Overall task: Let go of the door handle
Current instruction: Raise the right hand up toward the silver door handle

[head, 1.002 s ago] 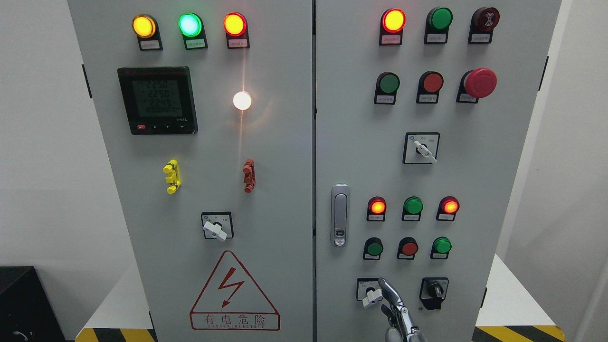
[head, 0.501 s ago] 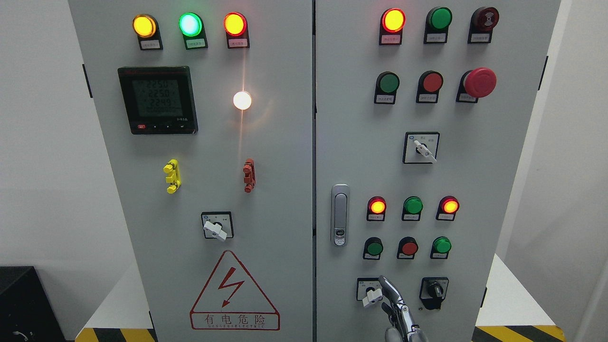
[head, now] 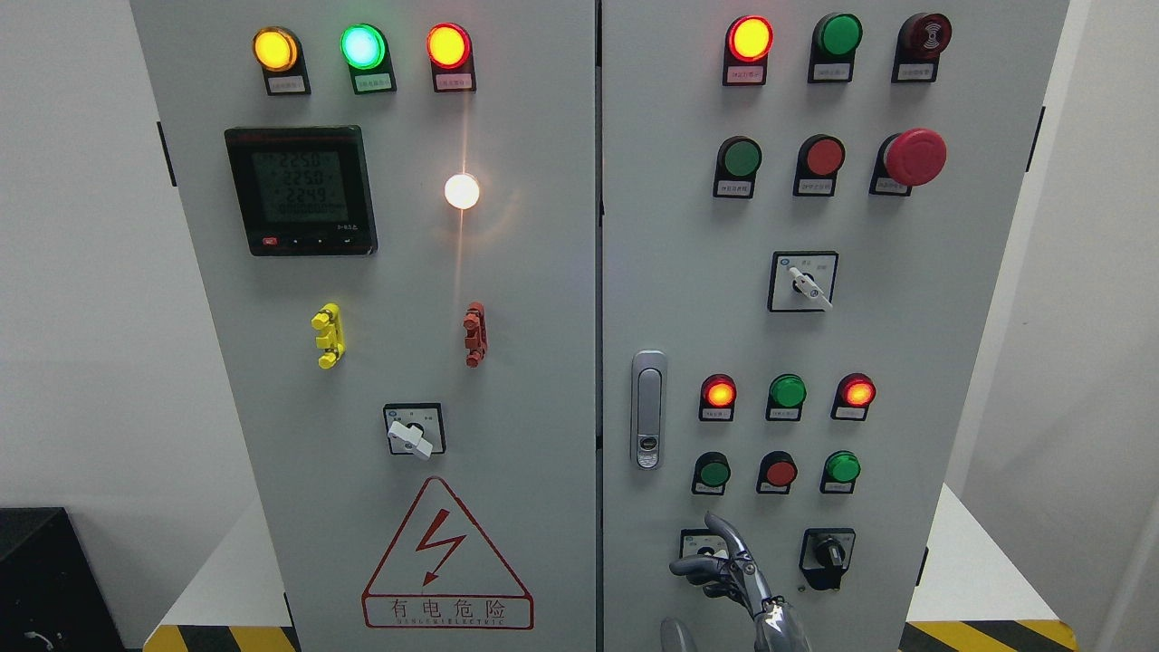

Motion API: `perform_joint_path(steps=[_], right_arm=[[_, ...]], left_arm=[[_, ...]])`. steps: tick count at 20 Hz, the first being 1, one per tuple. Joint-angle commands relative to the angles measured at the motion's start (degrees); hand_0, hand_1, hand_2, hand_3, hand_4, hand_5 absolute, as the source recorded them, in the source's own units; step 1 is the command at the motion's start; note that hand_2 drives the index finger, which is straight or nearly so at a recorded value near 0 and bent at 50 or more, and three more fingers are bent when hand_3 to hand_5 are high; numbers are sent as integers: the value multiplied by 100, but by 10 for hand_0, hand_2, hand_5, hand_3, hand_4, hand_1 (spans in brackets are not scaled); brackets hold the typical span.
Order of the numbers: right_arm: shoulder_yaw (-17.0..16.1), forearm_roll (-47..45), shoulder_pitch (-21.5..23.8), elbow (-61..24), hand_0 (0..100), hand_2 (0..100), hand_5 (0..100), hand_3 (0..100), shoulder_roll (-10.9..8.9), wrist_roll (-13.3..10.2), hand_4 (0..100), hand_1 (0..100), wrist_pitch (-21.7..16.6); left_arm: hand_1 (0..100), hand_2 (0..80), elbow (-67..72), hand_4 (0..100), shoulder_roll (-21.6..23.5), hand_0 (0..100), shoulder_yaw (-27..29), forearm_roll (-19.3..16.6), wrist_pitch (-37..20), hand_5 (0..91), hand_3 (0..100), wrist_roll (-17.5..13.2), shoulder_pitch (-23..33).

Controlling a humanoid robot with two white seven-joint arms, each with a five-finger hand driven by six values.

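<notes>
Door handle (head: 648,409) untouched – right hand (head: 724,575) below at selector switch (head: 702,546), fingers (head: 693,567) spread, gripping nothing.

Two grey metal cabinet doors (head: 507,299), four rotary selector switches (head: 802,282), one silver door handle (head: 648,409), one digital meter (head: 301,190), one red mushroom button (head: 914,157).

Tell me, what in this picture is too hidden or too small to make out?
- White-levered selector switch, head view: the metal robot hand covers its lever.
- That hand's arm: cut off by the bottom edge.
- Small label plates under the round lamps: print too small.
- Black box, lower left: cut off.
</notes>
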Motion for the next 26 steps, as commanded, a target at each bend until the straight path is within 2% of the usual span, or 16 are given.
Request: perform_joint_path(steps=[1, 3, 8, 12, 18, 23, 26], right_arm=[[44, 1594, -335, 126, 347, 0, 1000, 946, 9, -70, 989, 296, 47], [35, 1860, -458, 196, 347, 0, 1000, 965, 9, -70, 1000, 294, 64], [53, 2211, -871, 389, 342, 0, 1000, 986, 9, -79, 1000, 285, 565], [44, 2932, -1047, 653, 341, 1, 1000, 999, 18, -263, 1000, 278, 583], [35, 3609, -1074, 847, 341, 11, 1000, 1000, 9, -316, 1000, 273, 574], [35, 4154, -1153, 1102, 341, 11, 1000, 1000, 0, -553, 1000, 267, 557], [44, 4445, -1188, 1180, 342, 11, 1000, 1000, 0, -571, 1000, 263, 557]], left_arm=[[556, 0, 167, 0, 0, 120, 0, -2, 1, 0, 0, 4, -149], [556, 0, 167, 0, 0, 120, 0, -2, 1, 0, 0, 4, -149], [556, 0, 167, 0, 0, 120, 0, 7, 1, 0, 0, 4, -149], [556, 0, 167, 0, 0, 120, 0, -2, 1, 0, 0, 4, -149], [556, 0, 167, 0, 0, 120, 0, -2, 1, 0, 0, 4, -149], [556, 0, 167, 0, 0, 120, 0, 7, 1, 0, 0, 4, -149], [556, 0, 167, 0, 0, 120, 0, -2, 1, 0, 0, 4, -149]])
